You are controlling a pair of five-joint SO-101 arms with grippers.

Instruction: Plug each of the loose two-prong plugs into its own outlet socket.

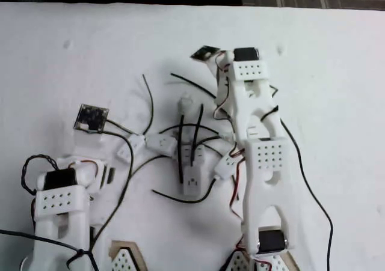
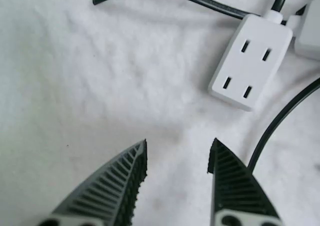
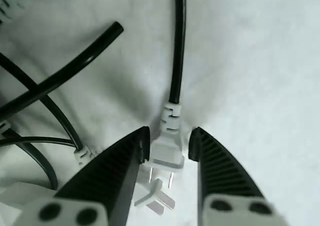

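My right gripper (image 3: 170, 132) is shut on a white two-prong plug (image 3: 167, 153) with a black cable (image 3: 176, 45), its fingers flanking the plug body just above the white cloth. The plug's prongs point back toward the wrist, and another plug's prongs (image 3: 156, 198) lie just beneath them. My left gripper (image 2: 179, 143) stands open over bare cloth with nothing between its fingers. A white outlet block (image 2: 250, 65) with two free sockets lies a short way beyond it. In the high view, several white outlet blocks (image 1: 191, 178) and plugs lie tangled mid-table.
Loose black cables (image 1: 180, 145) cross the middle of the table between the arms. One cable (image 2: 280, 121) runs close beside my left gripper's finger. The right arm (image 1: 248, 97) stretches far over the table. Open cloth lies at the far left and far right.
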